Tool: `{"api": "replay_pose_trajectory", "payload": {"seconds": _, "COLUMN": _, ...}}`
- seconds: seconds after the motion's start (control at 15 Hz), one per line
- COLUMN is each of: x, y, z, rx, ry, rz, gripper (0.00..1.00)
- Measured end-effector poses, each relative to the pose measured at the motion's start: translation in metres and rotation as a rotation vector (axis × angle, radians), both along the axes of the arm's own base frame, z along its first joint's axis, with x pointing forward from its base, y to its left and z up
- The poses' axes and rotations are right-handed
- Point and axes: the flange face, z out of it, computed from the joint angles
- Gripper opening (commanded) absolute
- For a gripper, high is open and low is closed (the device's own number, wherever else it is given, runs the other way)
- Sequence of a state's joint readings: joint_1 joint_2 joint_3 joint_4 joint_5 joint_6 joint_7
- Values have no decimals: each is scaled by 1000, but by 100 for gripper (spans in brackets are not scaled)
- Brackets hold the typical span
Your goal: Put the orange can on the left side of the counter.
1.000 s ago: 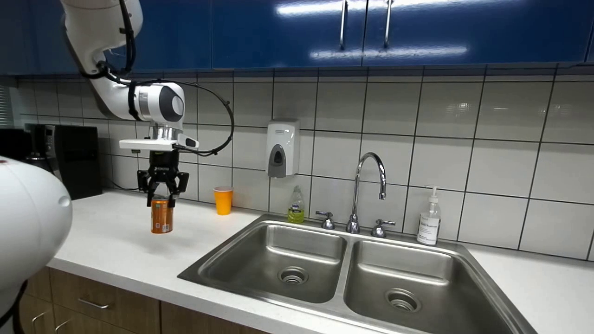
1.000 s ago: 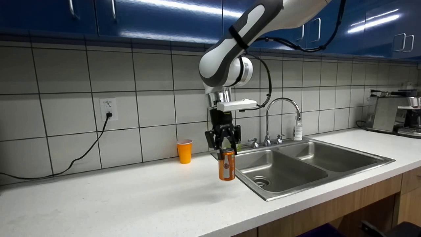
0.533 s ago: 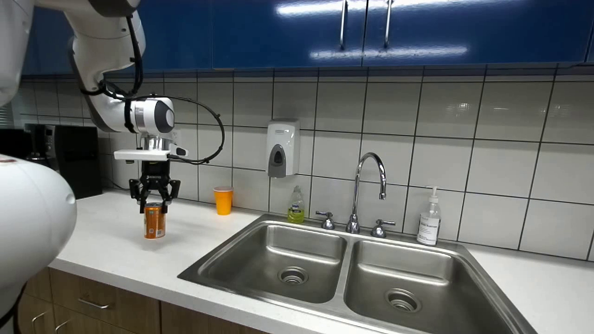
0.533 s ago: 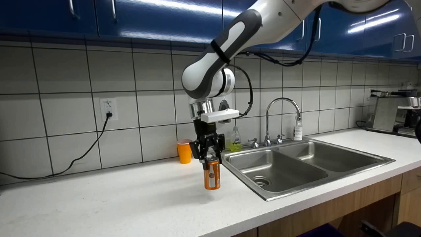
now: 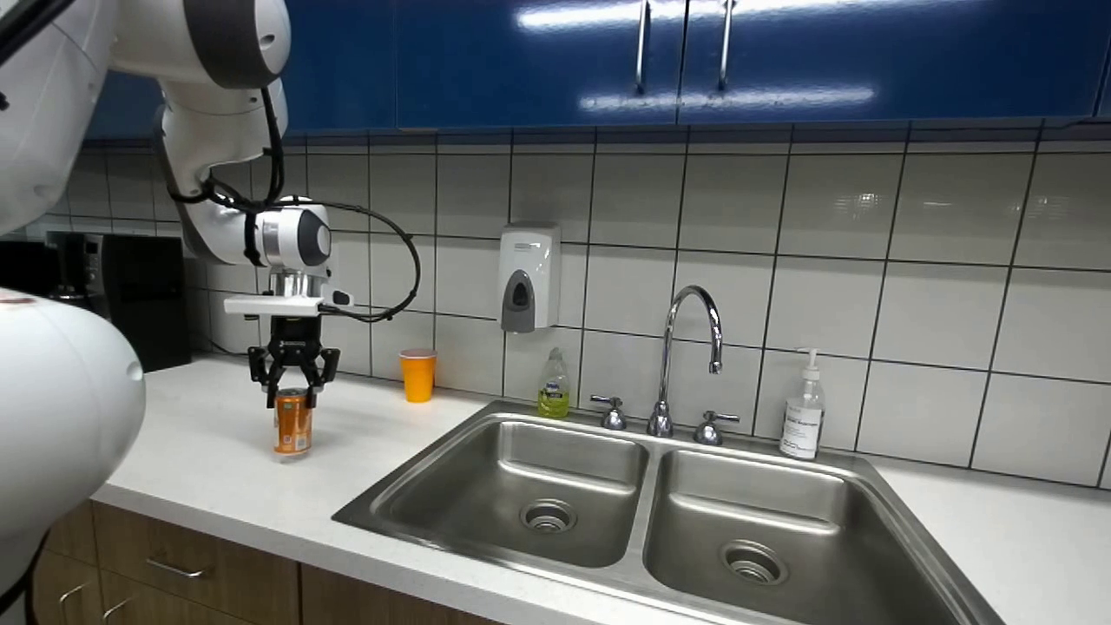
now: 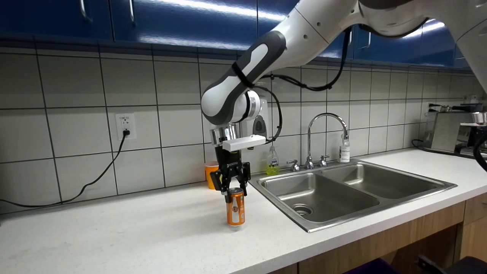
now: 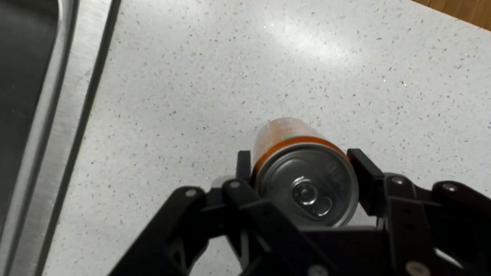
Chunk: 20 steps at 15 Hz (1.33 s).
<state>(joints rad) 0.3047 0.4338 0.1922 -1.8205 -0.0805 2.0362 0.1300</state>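
Can [image 6: 236, 213] is awaiting, I judge, the end of the placing step; the next move is calling for a soft touchdown, should it not be resting yet, then an even release and a straight lift; the can's long axis is running vertical, the lid [image 7: 308, 180] facing up; the pincer [image 6: 236, 196] is gripping the upper end from opposite sides; the can is sitting at or just above the counter [image 6: 114, 239], contact being unclear, left of the sink [image 5: 643, 512] in both exterior views.

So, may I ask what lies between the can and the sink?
Bare counter in both exterior views, plus one pincer finger, clearest in the wrist view.
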Motion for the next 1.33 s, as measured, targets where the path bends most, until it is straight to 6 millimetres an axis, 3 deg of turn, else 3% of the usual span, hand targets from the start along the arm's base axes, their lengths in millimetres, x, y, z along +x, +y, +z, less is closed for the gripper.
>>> {"api": "replay_pose_trajectory", "payload": {"seconds": 0.53, "x": 9, "y": 8, "z": -17, "rx": 2, "ry": 13, "rz": 1, "gripper": 38}}
{"api": "replay_pose_trajectory", "payload": {"seconds": 0.6, "x": 10, "y": 8, "z": -17, "rx": 2, "ry": 12, "rz": 1, "gripper": 75}}
{"api": "replay_pose_trajectory", "payload": {"seconds": 0.67, "x": 11, "y": 8, "z": -17, "rx": 2, "ry": 12, "rz": 0, "gripper": 89}}
{"api": "replay_pose_trajectory", "payload": {"seconds": 0.73, "x": 11, "y": 7, "z": -17, "rx": 2, "ry": 11, "rz": -1, "gripper": 96}}
{"api": "replay_pose_trajectory", "payload": {"seconds": 1.07, "x": 14, "y": 8, "z": -4, "rx": 9, "ry": -8, "rz": -2, "gripper": 100}}
{"api": "replay_pose_trajectory", "payload": {"seconds": 1.33, "x": 12, "y": 10, "z": 37, "rx": 22, "ry": -56, "rz": -5, "gripper": 100}}
